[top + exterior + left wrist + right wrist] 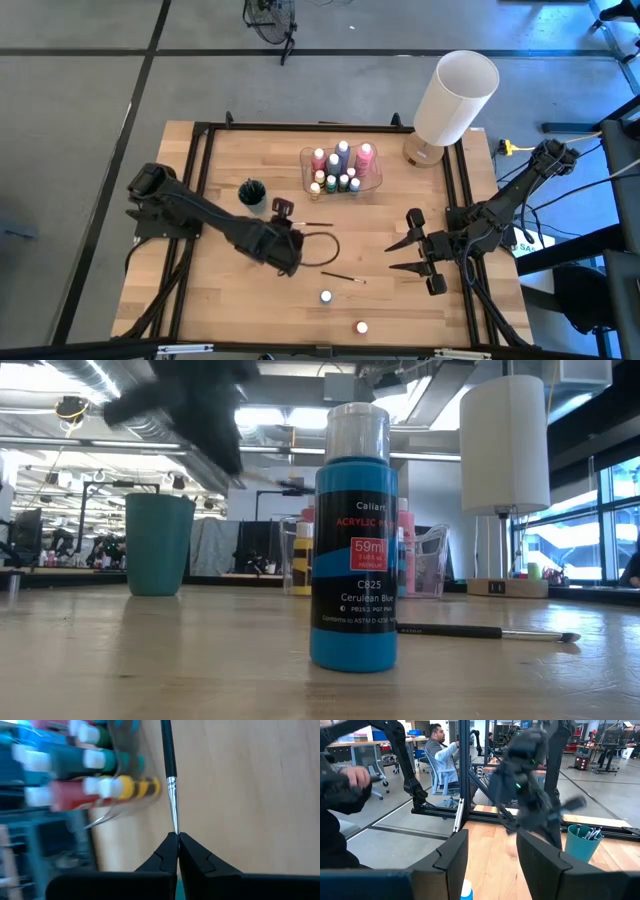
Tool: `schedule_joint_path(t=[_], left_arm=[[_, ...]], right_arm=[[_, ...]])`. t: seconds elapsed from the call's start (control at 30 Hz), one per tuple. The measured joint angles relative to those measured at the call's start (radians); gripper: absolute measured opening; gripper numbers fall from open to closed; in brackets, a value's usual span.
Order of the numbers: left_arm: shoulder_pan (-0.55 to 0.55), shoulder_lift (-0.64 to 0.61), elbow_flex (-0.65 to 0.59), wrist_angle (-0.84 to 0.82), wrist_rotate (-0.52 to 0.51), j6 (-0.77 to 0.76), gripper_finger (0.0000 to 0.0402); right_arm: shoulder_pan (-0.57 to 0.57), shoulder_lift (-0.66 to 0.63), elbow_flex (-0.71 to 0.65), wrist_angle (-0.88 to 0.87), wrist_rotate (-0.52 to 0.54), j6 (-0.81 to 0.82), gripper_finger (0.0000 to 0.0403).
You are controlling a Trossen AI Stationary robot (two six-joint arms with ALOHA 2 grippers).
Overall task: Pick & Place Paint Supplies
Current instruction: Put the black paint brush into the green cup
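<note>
One paintbrush (170, 775) pinched in left hand (177, 840) | right hand (408, 255) apart, idle

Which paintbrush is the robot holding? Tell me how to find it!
Look at the wooden table from above and find the left arm reaching toward the middle. The left gripper is shut on the paintbrush, pinching its light tip, with the dark handle pointing toward the right arm. The other loose brush lies flat on the table, untouched.
</note>
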Motion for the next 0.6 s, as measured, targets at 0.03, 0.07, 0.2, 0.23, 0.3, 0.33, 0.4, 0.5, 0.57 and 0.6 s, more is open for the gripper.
schedule_joint_path(t=[0.03, 0.07, 0.2, 0.23, 0.3, 0.33, 0.4, 0.5, 0.57, 0.6], left_arm=[[-0.013, 0.000, 0.031, -0.065, -0.020, 0.000, 0.0002], [-0.027, -0.001, 0.055, -0.125, -0.054, 0.007, 0.0002], [-0.068, -0.003, 0.097, -0.334, -0.228, 0.101, 0.0002], [-0.077, -0.003, 0.101, -0.386, -0.267, 0.117, 0.0002], [-0.086, -0.003, 0.109, -0.490, -0.318, 0.131, 0.0002], [-0.089, -0.003, 0.110, -0.535, -0.323, 0.130, 0.0002], [-0.084, -0.007, 0.099, -0.527, -0.326, 0.199, 0.0002], [-0.083, -0.021, 0.087, -0.535, -0.354, 0.394, 0.0002], [-0.079, -0.025, 0.087, -0.528, -0.419, 0.491, 0.0002], [-0.077, -0.031, 0.087, -0.526, -0.451, 0.534, 0.0002]], right_arm=[[0.000, 0.000, 0.000, 0.000, 0.000, -0.001, 0.0170], [0.000, 0.000, 0.000, 0.000, 0.000, -0.002, 0.0170], [0.000, 0.000, 0.000, -0.003, 0.000, -0.003, 0.0170], [0.000, 0.000, 0.000, -0.006, 0.000, -0.003, 0.0170], [0.000, 0.000, 0.000, -0.010, 0.000, -0.006, 0.0170], [0.000, 0.000, 0.000, -0.009, 0.001, -0.015, 0.0170], [0.000, 0.000, 0.000, -0.006, 0.007, -0.031, 0.0170], [0.000, 0.000, 0.000, 0.004, 0.060, -0.047, 0.0170], [-0.003, 0.000, 0.000, 0.006, 0.113, -0.047, 0.0170], [-0.006, 0.000, 0.000, 0.010, 0.133, -0.047, 0.0170]])
